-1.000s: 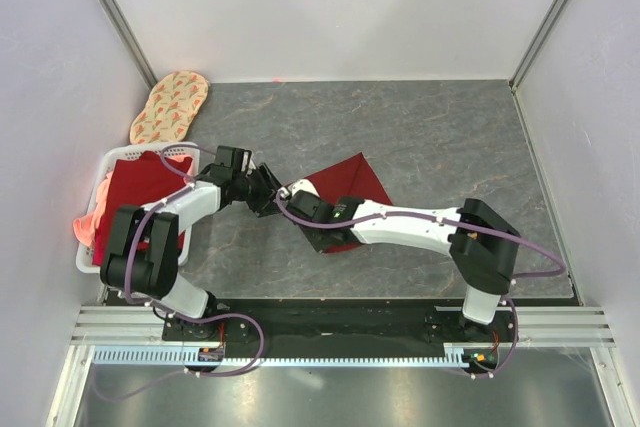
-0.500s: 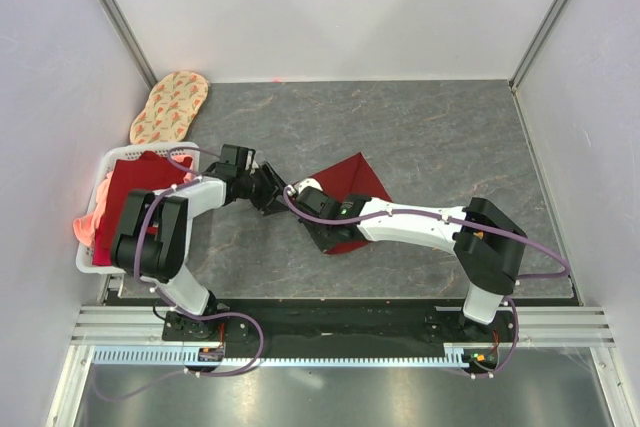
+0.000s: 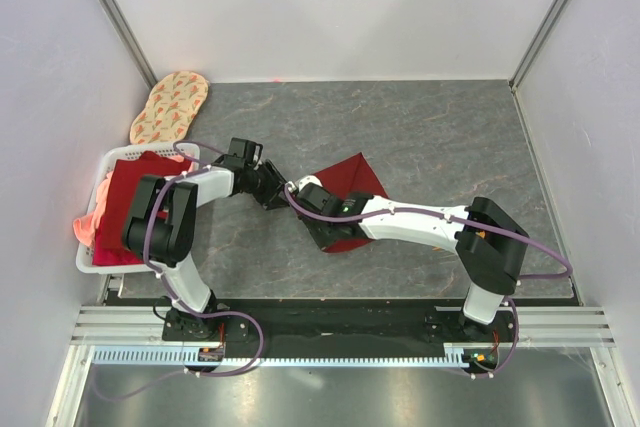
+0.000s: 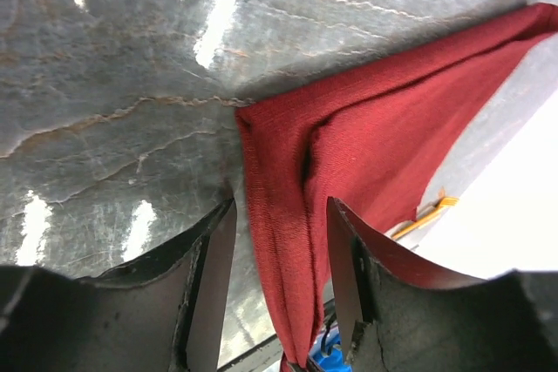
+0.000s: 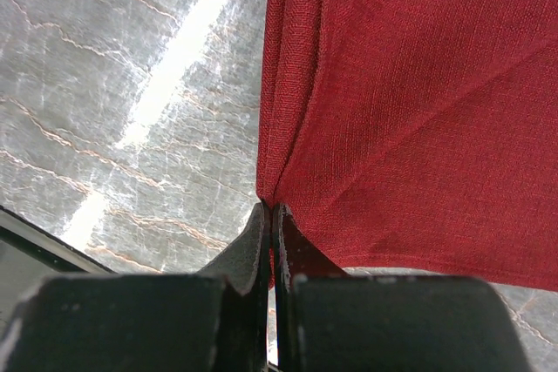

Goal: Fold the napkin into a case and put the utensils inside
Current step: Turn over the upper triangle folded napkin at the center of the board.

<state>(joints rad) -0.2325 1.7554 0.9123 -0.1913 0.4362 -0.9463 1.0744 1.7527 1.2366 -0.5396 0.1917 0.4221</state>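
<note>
The dark red napkin (image 3: 356,177) lies partly folded mid-table, and my right arm crosses its near part. My right gripper (image 3: 299,194) is shut on the napkin's near corner, with the cloth (image 5: 418,84) bunched at its fingertips (image 5: 271,209). My left gripper (image 3: 274,192) is just left of that corner. It is open (image 4: 279,246), and a doubled fold of the napkin (image 4: 349,145) hangs between its jaws without being pinched. A thin orange strip (image 4: 427,213) shows beyond the cloth edge; I cannot tell what it is. No utensils show in the top view.
A white basket (image 3: 92,255) at the left edge holds red and salmon-pink cloths (image 3: 125,195). An oval beige patterned mat (image 3: 170,107) leans in the back left corner. Walls close in the table on three sides.
My left gripper has moved down, toward the table, and its elbow has swung in. My right gripper still holds the corner and has hardly moved.
</note>
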